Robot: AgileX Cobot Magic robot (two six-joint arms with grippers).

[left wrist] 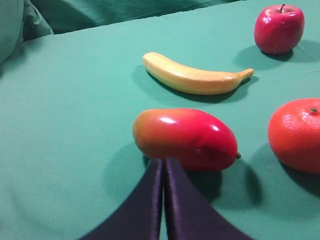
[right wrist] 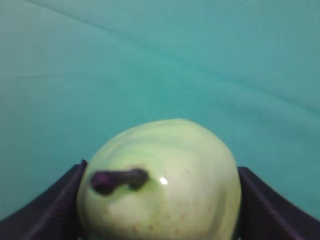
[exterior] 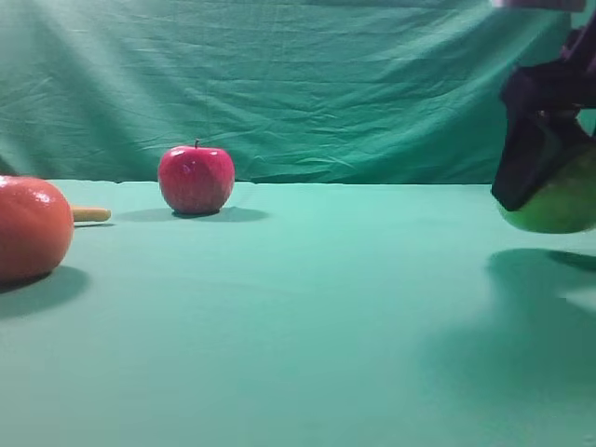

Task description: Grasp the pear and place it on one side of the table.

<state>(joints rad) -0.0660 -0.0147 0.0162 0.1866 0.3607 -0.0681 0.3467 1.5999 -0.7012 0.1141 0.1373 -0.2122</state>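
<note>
The yellow-green pear hangs in my right gripper at the far right of the exterior view, a little above the teal table. In the right wrist view the pear fills the space between the two dark fingers, its dark stem pointing at the camera. My left gripper is shut and empty, its tips just in front of a red-orange mango.
A red apple stands at the back left, also in the left wrist view. A round orange fruit sits at the left edge. A yellow banana lies behind the mango. Wrinkled green backdrop behind.
</note>
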